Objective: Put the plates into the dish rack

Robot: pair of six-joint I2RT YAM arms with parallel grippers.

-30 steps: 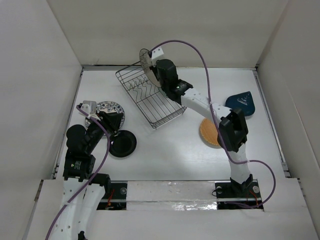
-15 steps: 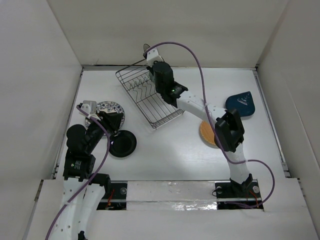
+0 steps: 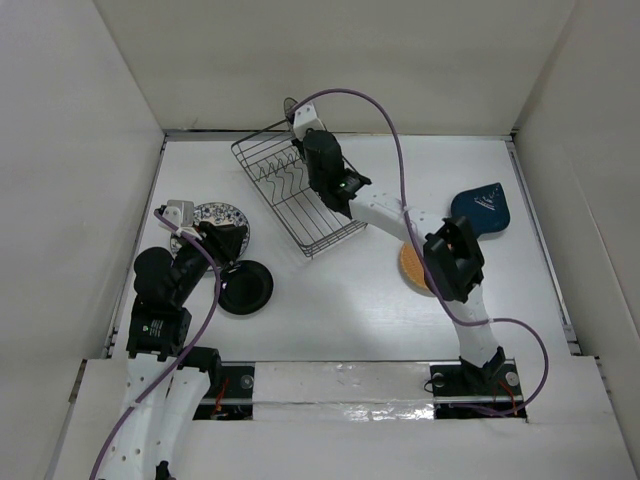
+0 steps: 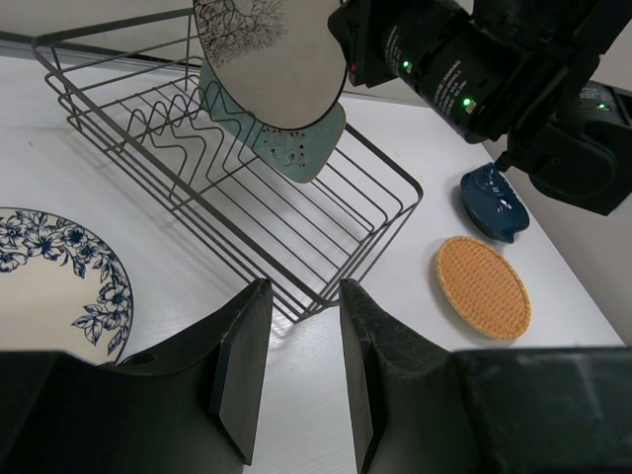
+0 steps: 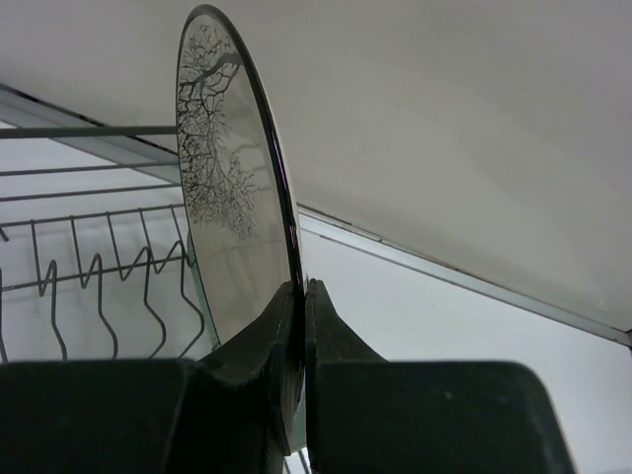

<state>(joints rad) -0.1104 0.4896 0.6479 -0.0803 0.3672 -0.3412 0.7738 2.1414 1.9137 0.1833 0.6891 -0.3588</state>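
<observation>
My right gripper is shut on the rim of the cream plate with a dark tree sketch and holds it upright over the far end of the dish rack. In the left wrist view, the cream plate hangs in front of a pale green plate that stands tilted in the dish rack. My left gripper is open and empty, near the blue-and-white patterned plate. A black plate, a tan-orange plate and a dark blue dish lie on the table.
White walls close in the table at the back and on both sides. The rack sits at an angle near the back wall. A purple cable arcs over the right arm. The right arm's elbow hangs partly over the tan-orange plate.
My right gripper has turned the cream plate a little over the rack's far end, and the plate now shows more edge-on from above. The left arm has not moved.
</observation>
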